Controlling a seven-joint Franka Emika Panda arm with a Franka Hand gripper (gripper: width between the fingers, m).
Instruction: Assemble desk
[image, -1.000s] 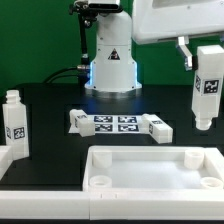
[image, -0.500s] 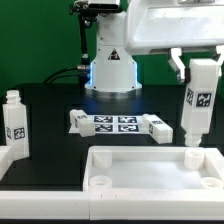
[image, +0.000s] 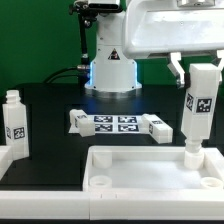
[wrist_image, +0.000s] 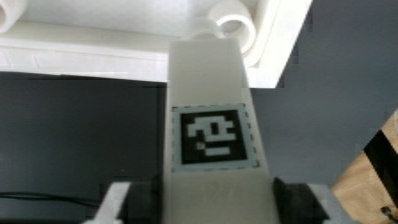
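A matte black worktop (image: 50, 105) fills the middle of the exterior view, and a plain green wall (image: 35, 35) runs behind it across the upper left of the frame. At upper centre stands the white robot base (image: 110, 62), with a warning triangle on its front and a blue glow at its foot. In the middle of the frame the marker board (image: 113, 122) lies flat. A short white tagged piece (image: 79, 120) lies at its left end, and another tagged piece (image: 155, 127) lies at its right end. Along the bottom of the frame sits the desk top (image: 140, 178), a white rimmed tray with round sockets in its corners. At the right edge the end effector (image: 200, 70) pinches a white leg (image: 200, 108) near its upper end, holding it upright with its square tag facing the camera. The leg's lower end hangs just above the socket (image: 193, 156) at the tray's rear right corner; it is not yet seated. In the wrist view the leg (wrist_image: 210, 120) runs away from the camera between the two fingers (wrist_image: 121, 202), which press on its sides, and its far tip hangs near the round socket (wrist_image: 235, 25) on the white tray. At the left edge of the exterior view a standing leg (image: 14, 122) rests upright on the worktop, well apart from the tray's sockets.
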